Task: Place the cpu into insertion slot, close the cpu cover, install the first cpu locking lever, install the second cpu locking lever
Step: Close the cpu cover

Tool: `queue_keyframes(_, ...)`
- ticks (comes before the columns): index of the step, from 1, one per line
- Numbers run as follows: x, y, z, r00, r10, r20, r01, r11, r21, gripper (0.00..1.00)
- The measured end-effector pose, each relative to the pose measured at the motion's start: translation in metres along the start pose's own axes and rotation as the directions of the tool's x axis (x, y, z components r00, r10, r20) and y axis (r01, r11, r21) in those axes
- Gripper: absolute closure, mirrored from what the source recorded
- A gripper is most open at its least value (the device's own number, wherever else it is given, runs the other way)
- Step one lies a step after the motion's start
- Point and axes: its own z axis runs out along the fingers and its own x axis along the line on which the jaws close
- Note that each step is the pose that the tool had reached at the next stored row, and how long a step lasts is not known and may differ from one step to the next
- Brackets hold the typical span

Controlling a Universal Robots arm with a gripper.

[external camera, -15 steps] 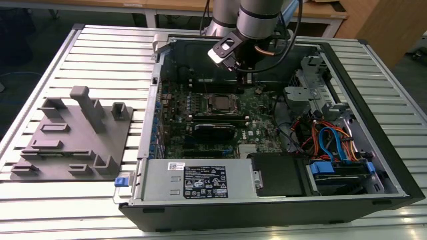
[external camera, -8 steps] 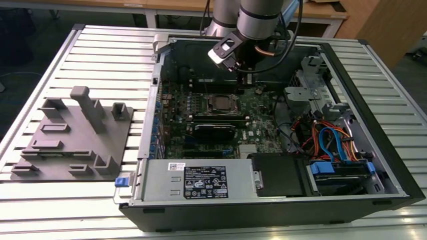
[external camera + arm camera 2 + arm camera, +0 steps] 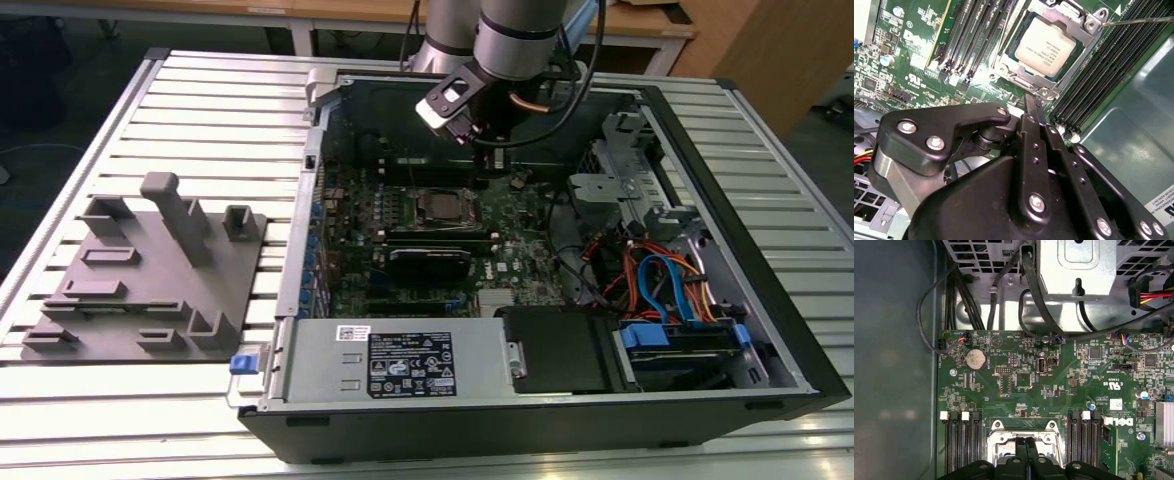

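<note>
The cpu point(image 3: 1045, 47), a square chip with a dull silver top, lies in the socket on the green motherboard point(image 3: 914, 55). The cpu cover point(image 3: 1004, 64), a silvery frame with a square window, lies down around it. A thin metal lever rod point(image 3: 1139, 21) sticks out from one socket corner. My gripper point(image 3: 1033, 104) is shut with nothing held, its black fingers pressed together above the board beside the socket. In the first wrist view the gripper point(image 3: 1026, 444) overlaps the socket frame point(image 3: 999, 432). In the exterior view the gripper point(image 3: 481, 135) hangs inside the case, beyond the cpu point(image 3: 438, 205).
Black memory slots point(image 3: 1104, 70) flank the socket on both sides. A metal drive cage point(image 3: 627, 170) and coloured cables point(image 3: 661, 280) fill the exterior view's right of the open case. A labelled metal box point(image 3: 400, 365) sits at its front. A grey fixture plate point(image 3: 147, 270) lies on the slatted table.
</note>
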Motion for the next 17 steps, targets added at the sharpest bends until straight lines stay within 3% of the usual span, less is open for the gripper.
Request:
queue_keyframes(6,-0.0001,-0.001,0.0001,1.0,0.0,0.0001,0.0,1.0,0.0004,0.9)
queue_keyframes(11,-0.0001,-0.0062,0.0008,1.0,-0.002,0.0,0.002,1.0,0.0011,0.9)
queue_keyframes(17,0.0,-0.0101,0.0023,0.9992,-0.04,0.0002,0.04,0.9992,0.0015,0.9)
